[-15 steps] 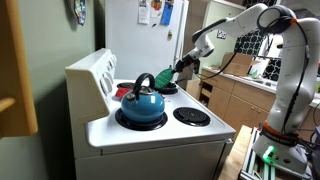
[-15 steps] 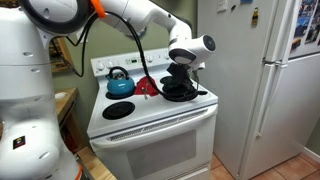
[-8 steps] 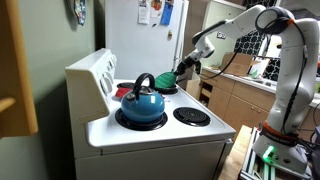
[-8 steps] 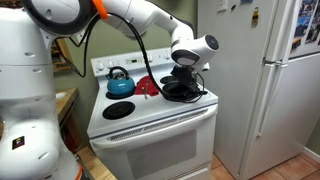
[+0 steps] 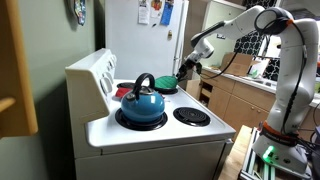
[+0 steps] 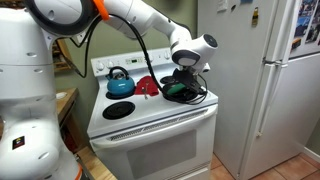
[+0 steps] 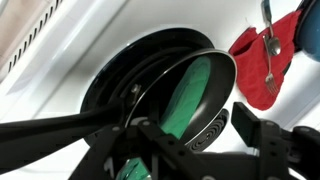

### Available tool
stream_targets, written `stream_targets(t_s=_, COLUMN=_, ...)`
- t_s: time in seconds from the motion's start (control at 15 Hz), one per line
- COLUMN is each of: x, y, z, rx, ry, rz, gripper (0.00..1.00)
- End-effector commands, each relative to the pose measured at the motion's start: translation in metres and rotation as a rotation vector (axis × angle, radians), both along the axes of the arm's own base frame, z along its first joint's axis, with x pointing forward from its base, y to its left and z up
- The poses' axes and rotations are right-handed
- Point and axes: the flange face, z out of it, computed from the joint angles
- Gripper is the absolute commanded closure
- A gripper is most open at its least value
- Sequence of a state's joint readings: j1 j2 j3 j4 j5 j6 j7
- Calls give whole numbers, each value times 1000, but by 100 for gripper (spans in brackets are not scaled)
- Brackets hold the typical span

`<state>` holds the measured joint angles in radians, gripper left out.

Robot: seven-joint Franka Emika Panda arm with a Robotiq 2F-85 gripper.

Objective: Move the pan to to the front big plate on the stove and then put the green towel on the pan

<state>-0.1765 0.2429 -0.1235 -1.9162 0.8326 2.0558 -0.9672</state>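
**Claw and towel, wrist and exterior views.** The claw [image 6: 186, 74], jaws parted and holding nothing, hangs just above the pan [image 6: 190, 96] on a stove [image 6: 150, 128] burner. The green towel [image 6: 174, 89] lies inside the pan, at 6 o'clock beneath the claw. The pan handle [image 7: 50, 125] runs toward 8 o'clock in the wrist view.

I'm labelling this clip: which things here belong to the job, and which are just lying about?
Job: pan; green towel lying in it; stove.
Lying about: blue kettle; red cloth; fridge.
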Motion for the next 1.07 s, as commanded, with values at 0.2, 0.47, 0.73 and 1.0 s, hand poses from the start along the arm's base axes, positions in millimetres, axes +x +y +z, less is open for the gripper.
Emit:
stream_targets(t_s=0.2, x=-1, y=4, z=-4, rx=-76, ry=-26, rz=17, gripper=1)
stream_targets(t_s=0.47, x=1, y=5, z=3, rx=-109, ry=-79, rz=18, gripper=0)
stream_targets(t_s=0.73, x=4, y=6, z=3, rx=-125, ry=-92, rz=19, gripper=0)
stream_targets(t_s=1.0, x=9, y=10, z=2, rx=-127, ry=-103, rz=37, gripper=0)
